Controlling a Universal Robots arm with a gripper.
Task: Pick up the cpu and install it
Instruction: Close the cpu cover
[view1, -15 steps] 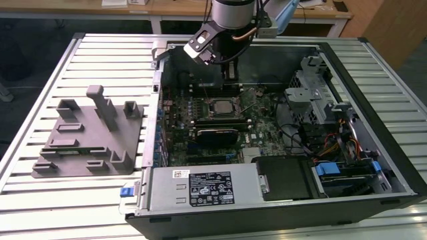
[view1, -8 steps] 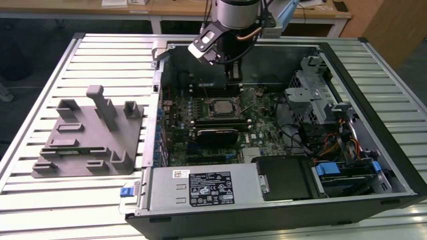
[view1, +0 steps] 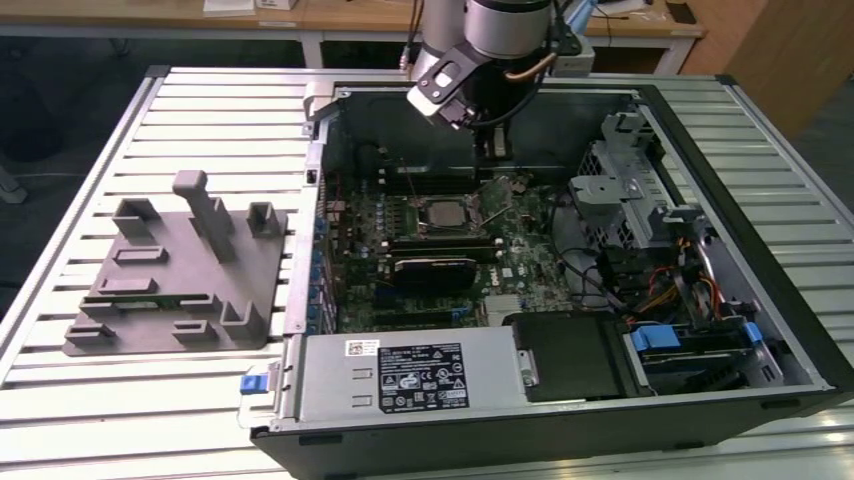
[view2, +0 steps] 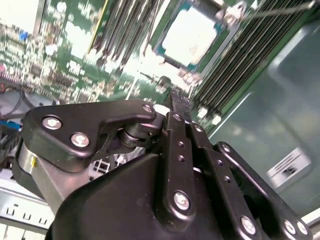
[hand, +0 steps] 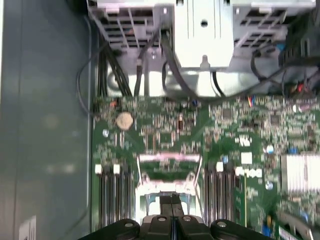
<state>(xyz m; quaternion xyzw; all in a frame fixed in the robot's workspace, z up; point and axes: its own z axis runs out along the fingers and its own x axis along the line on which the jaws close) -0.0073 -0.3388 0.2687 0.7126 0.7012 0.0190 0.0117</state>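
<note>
The cpu is a small square chip with a shiny silver top, lying flat in the black-framed socket on the green motherboard inside the open computer case. It glares bright in the second wrist view. My gripper hangs above the board, a little toward the case's back wall from the socket, apart from the chip. Its two black fingers are pressed together with nothing between them in both wrist views. The socket frame lies just past the fingertips.
A grey plastic fixture tray with upright posts rests on the slatted table at the exterior view's left. Inside the case are a power supply, a metal drive cage, cables and memory slots beside the socket.
</note>
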